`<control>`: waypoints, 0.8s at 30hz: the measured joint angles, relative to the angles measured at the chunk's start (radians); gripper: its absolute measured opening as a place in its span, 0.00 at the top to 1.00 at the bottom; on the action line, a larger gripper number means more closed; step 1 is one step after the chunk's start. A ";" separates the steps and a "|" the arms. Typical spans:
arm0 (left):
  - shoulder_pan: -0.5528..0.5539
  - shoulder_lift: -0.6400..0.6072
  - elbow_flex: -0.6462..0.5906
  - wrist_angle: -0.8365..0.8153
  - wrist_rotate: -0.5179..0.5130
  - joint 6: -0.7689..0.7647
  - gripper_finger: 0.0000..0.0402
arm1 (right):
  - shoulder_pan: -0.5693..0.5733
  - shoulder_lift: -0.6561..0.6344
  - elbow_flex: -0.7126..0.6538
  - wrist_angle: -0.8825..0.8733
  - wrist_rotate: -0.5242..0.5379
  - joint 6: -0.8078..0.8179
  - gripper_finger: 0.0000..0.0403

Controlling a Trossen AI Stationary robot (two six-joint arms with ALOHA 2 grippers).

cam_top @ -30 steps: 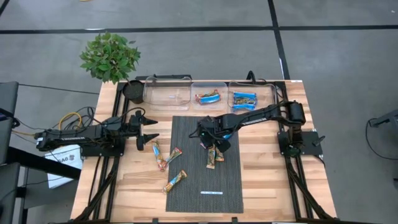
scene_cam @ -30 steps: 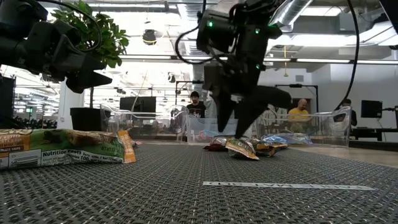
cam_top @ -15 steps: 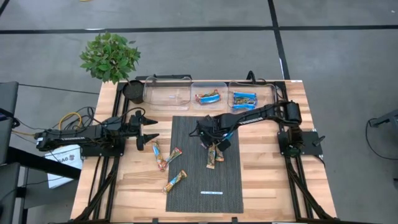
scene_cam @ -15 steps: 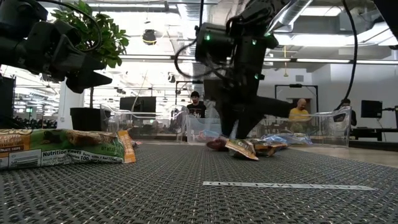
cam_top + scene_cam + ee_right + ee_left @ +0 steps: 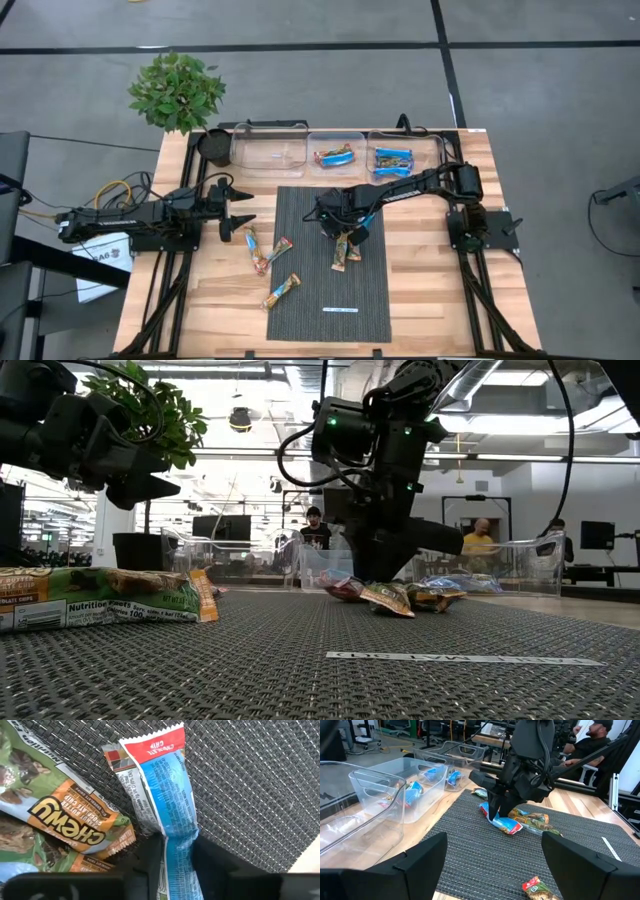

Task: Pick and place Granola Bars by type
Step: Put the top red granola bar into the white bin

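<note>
My right gripper [image 5: 346,226] stands over the dark mat [image 5: 310,290], pointing steeply down and shut on a blue granola bar [image 5: 170,795] with a red end. Tan-orange bars [image 5: 75,820] lie right beside that bar, touching it. Three more bars [image 5: 250,248] [image 5: 280,250] [image 5: 283,290] lie flat near the mat's left edge. My left gripper [image 5: 240,208] waits open above the table's left side, away from every bar. My right gripper pinches the blue bar's two long edges [image 5: 170,847] between its fingers [image 5: 150,860], some way back from the red end [image 5: 152,742]. The fingers come from above and lie across the bar. The bar rests on the mat.
Three clear bins stand along the far edge: a large one [image 5: 270,150], a middle one [image 5: 335,153] with mixed bars and a right one [image 5: 405,155] with blue bars. A potted plant [image 5: 178,90] is at the far left. A white strip mark [image 5: 340,310] lies on the mat.
My right gripper has sunk a little toward the mat, and its half-open fingers have closed in on the blue bar among the cluster. The bars have stayed where they were.
</note>
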 joint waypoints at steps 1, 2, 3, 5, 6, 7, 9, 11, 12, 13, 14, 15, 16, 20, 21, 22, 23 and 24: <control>0.000 0.000 0.000 0.000 0.000 0.000 0.21 | 0.000 0.000 0.000 0.000 0.000 0.000 0.78; 0.000 0.000 0.000 0.000 0.000 0.000 0.21 | 0.000 0.000 0.000 0.000 0.000 0.000 0.79; 0.000 0.000 0.000 0.000 0.000 0.000 0.21 | 0.000 0.000 0.000 0.000 0.000 0.000 0.81; 0.000 0.000 0.000 0.000 0.000 0.000 0.21 | 0.000 0.000 0.000 -0.001 0.000 0.000 0.85; 0.000 0.000 0.000 0.000 0.000 0.000 0.21 | 0.000 0.000 0.000 -0.001 0.000 0.000 0.86; 0.000 0.000 0.000 0.000 0.000 0.000 0.21 | 0.000 0.000 0.000 -0.001 0.000 0.000 0.88; 0.000 0.000 0.000 0.000 0.000 0.000 0.21 | 0.000 0.000 0.000 -0.001 0.000 0.000 0.91; 0.000 0.000 0.000 0.000 0.000 0.000 0.21 | 0.001 0.000 0.000 -0.001 0.000 0.000 0.93; 0.000 0.000 0.000 0.000 0.000 0.000 0.21 | 0.001 0.000 0.000 0.000 0.000 0.001 0.95; 0.000 0.000 0.000 0.000 0.000 0.000 0.21 | 0.001 0.000 0.000 0.000 0.000 0.003 0.96; 0.000 0.000 0.000 0.000 0.000 0.000 0.21 | 0.001 0.000 0.000 0.000 0.001 0.010 0.97; 0.000 0.000 0.000 0.000 0.000 0.000 0.21 | 0.001 -0.002 0.000 0.001 0.001 0.020 0.97; 0.000 0.000 0.000 0.000 0.000 0.000 0.21 | 0.001 -0.006 0.000 0.001 0.001 0.031 0.97; 0.000 0.000 0.000 0.000 0.000 0.000 0.21 | 0.001 -0.014 -0.001 0.003 0.001 0.053 0.96; 0.000 0.000 0.000 0.000 0.000 0.000 0.21 | 0.001 -0.023 -0.002 -0.004 0.002 0.057 0.96; 0.000 0.000 0.000 0.000 0.000 0.000 0.21 | 0.001 -0.030 -0.002 -0.002 0.007 0.061 0.96; 0.000 0.000 0.000 0.000 0.000 0.000 0.21 | 0.001 -0.032 0.000 0.007 0.012 0.061 0.96; 0.000 0.000 0.000 0.000 0.000 0.000 0.21 | 0.001 -0.039 -0.001 0.007 0.011 0.062 0.96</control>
